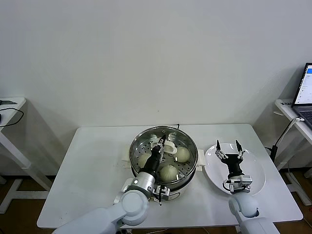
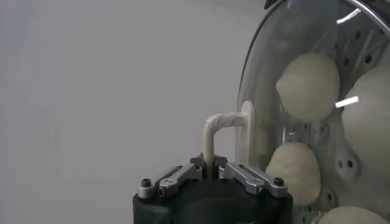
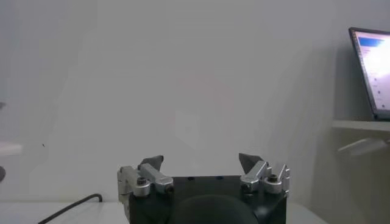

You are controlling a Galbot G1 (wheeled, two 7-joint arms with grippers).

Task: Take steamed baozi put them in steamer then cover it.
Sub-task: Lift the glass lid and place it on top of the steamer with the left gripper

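The steamer (image 1: pixel 136 146) stands mid-table, a shiny steel pot on a white base. At least four cream-white baozi lie on its perforated tray, among them one on the right (image 1: pixel 182 154), one at the front (image 1: pixel 169 172) and one on the left (image 1: pixel 144 159). My left gripper (image 1: pixel 162 145) is shut on the cream handle (image 2: pixel 214 125) of the glass cover (image 2: pixel 268 73), which it holds over the pot. Through the glass the baozi (image 2: pixel 309 85) show. My right gripper (image 1: pixel 228 147) hangs open and empty above the white plate (image 1: pixel 254 171). The right wrist view shows this gripper (image 3: pixel 203 163) facing the wall.
The bare white plate lies right of the steamer. A laptop (image 1: pixel 305 92) sits on a side table at the far right, and another side table (image 1: pixel 9 105) with a cable stands at the far left. A black cable (image 3: pixel 73 206) runs behind the steamer.
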